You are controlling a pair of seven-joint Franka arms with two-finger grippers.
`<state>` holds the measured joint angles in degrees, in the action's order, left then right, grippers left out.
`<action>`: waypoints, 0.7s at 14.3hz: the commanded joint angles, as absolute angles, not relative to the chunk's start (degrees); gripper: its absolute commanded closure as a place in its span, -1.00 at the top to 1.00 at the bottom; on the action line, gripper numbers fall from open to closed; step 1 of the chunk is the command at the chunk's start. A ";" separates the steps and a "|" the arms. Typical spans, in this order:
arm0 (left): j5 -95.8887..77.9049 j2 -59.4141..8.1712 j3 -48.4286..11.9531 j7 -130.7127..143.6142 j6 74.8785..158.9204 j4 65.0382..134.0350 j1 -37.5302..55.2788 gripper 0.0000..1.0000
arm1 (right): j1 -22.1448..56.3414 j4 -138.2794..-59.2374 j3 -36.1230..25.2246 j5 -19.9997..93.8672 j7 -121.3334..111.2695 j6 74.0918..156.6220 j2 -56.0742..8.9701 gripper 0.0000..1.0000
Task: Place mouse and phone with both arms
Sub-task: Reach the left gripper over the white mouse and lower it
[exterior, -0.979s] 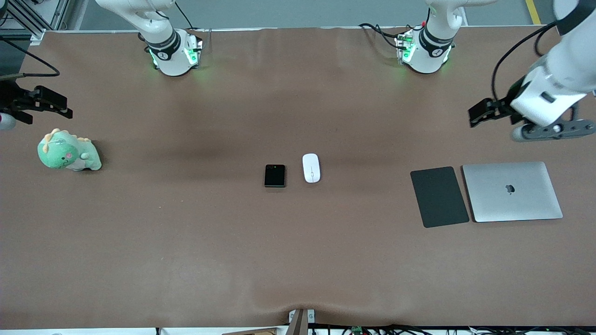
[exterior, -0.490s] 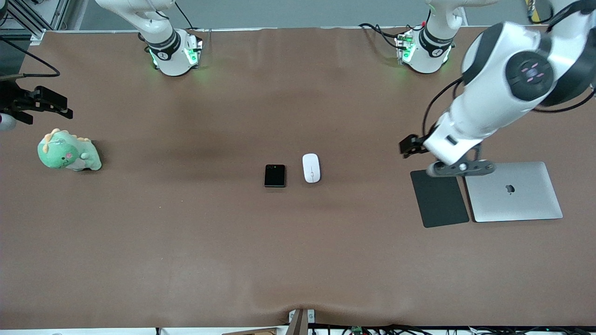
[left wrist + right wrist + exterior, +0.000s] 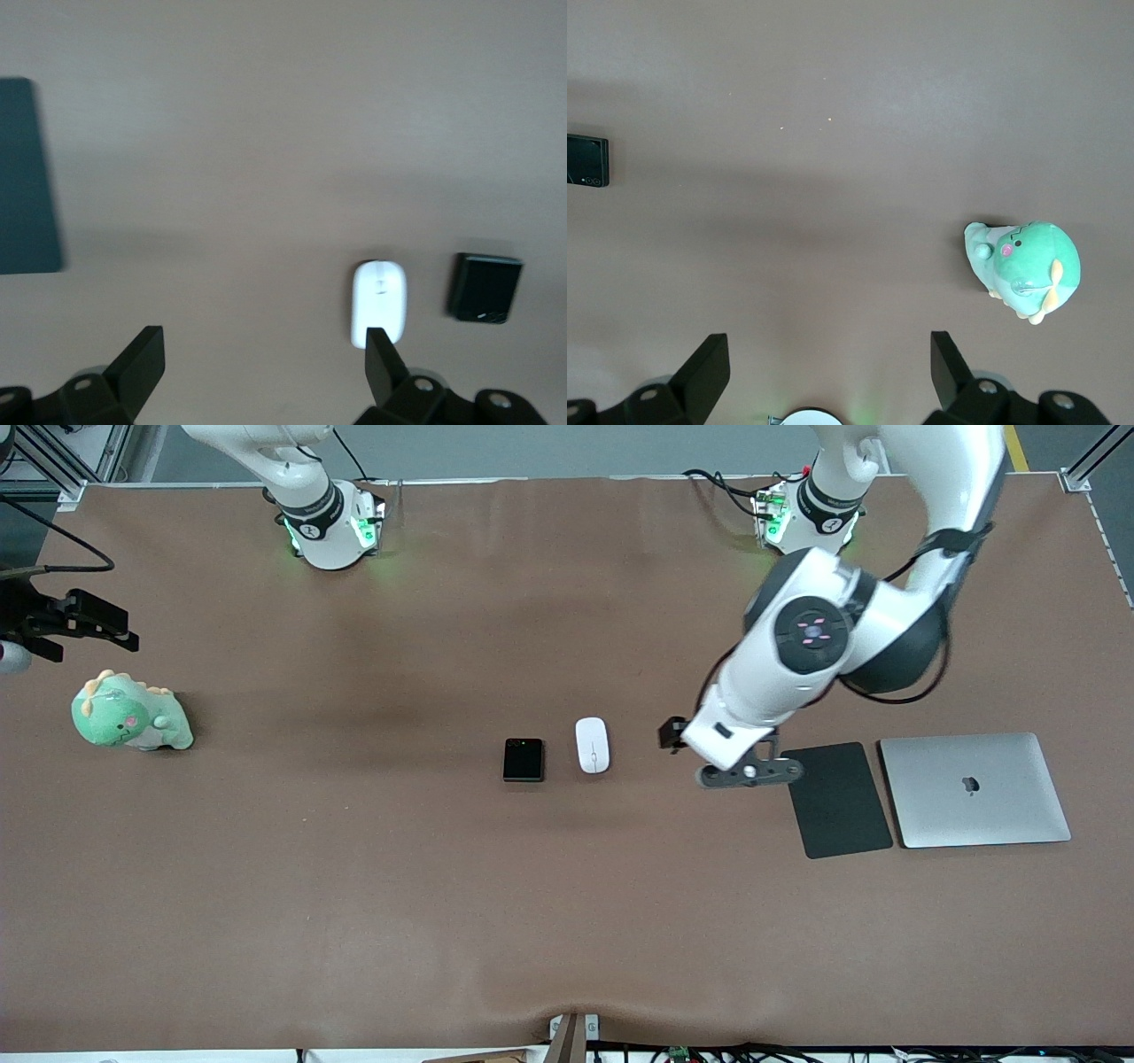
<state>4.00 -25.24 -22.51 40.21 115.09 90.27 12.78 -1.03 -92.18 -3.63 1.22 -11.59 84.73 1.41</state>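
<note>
The white mouse [image 3: 592, 745] and the black phone [image 3: 523, 759] lie side by side in the middle of the brown table [image 3: 354, 886], the phone toward the right arm's end. My left gripper [image 3: 671, 735] is open and empty, in the air between the mouse and the dark grey pad [image 3: 835, 800]. In the left wrist view the mouse [image 3: 379, 301] is beside one fingertip of my left gripper [image 3: 263, 354], and the phone [image 3: 484, 288] is past it. My right gripper [image 3: 124, 627] is open and empty, waiting over the table's edge at the right arm's end. Its wrist view shows the phone [image 3: 586, 160].
A closed silver laptop [image 3: 974, 789] lies beside the dark grey pad at the left arm's end; the pad also shows in the left wrist view [image 3: 27, 177]. A green plush dinosaur [image 3: 130, 713] sits near my right gripper [image 3: 828, 359] and shows in its wrist view [image 3: 1023, 268].
My left arm has swung in from the left arm's end of the table, past the laptop and pad, toward the mouse. The right arm, mouse and phone have not moved.
</note>
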 commanded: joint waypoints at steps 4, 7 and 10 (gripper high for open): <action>8.87 -34.53 -22.50 48.41 121.89 88.59 19.33 1.00 | -0.97 -91.32 -3.69 1.85 -10.99 84.20 1.05 1.00; 9.67 -38.13 -22.41 51.93 126.29 88.59 21.35 1.00 | -1.05 -91.32 -3.69 1.85 -10.99 84.29 1.05 1.00; 9.75 -40.95 -21.97 55.01 128.57 88.68 23.55 1.00 | -1.05 -91.32 -3.69 2.02 -10.99 84.29 1.05 1.00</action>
<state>8.00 -38.83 -22.40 52.01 126.97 90.07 21.98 -1.02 -92.17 -3.63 1.26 -11.59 84.73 1.41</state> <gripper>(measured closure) 0.000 0.000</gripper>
